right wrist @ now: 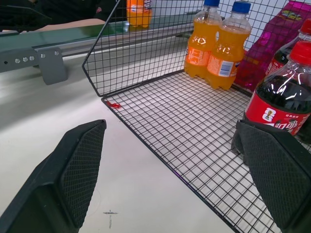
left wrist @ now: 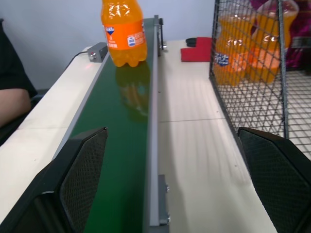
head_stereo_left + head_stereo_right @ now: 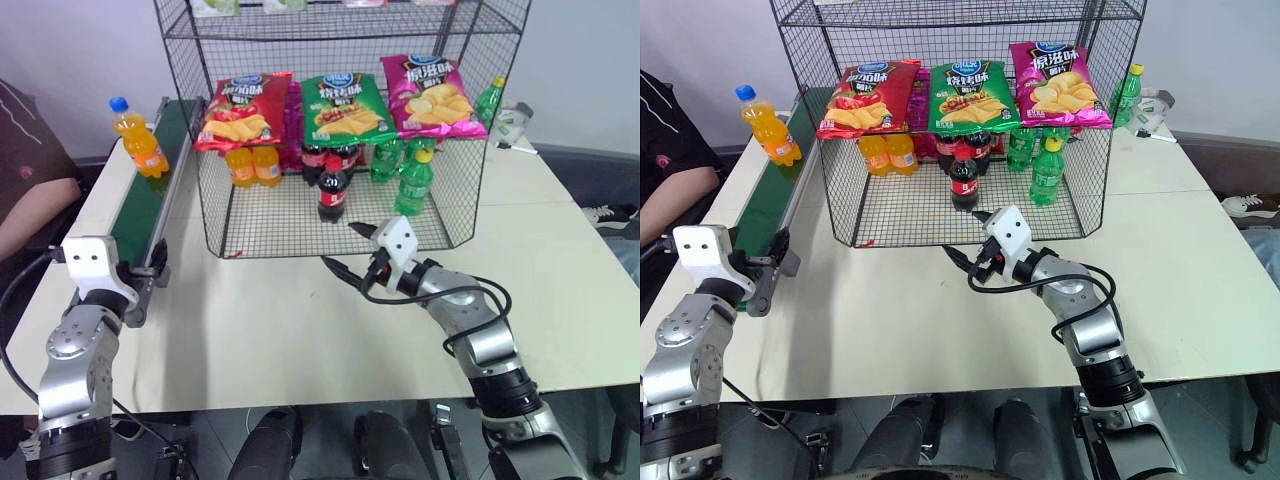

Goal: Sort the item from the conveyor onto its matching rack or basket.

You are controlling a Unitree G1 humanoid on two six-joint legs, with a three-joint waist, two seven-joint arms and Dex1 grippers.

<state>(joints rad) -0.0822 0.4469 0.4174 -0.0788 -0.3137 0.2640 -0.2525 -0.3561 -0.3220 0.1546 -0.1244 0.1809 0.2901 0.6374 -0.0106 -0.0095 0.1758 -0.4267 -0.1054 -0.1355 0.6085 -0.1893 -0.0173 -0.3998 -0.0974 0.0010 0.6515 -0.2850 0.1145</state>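
The item, an orange soda bottle [image 3: 140, 142] with a blue cap, stands upright far down the conveyor [image 3: 148, 205], a dark-green belt along the table's left side. My left gripper [image 2: 171, 132] is open at the belt's near end, level and pointing along it toward the bottle [image 2: 124, 34], well short of it. The rack [image 3: 340, 215], a tall black wire cage, stands mid-table. My right gripper [image 3: 349, 250] is open and empty just in front of the rack's open bottom shelf, pointing left and forward.
Inside the rack are two orange bottles [image 1: 214, 46], cola bottles [image 3: 333, 188], green bottles [image 3: 412, 185] and three chip bags [image 3: 340, 105] on the shelf above. A person's arm [image 3: 30, 205] rests left of the conveyor. A green bottle [image 3: 489, 100] stands behind the rack.
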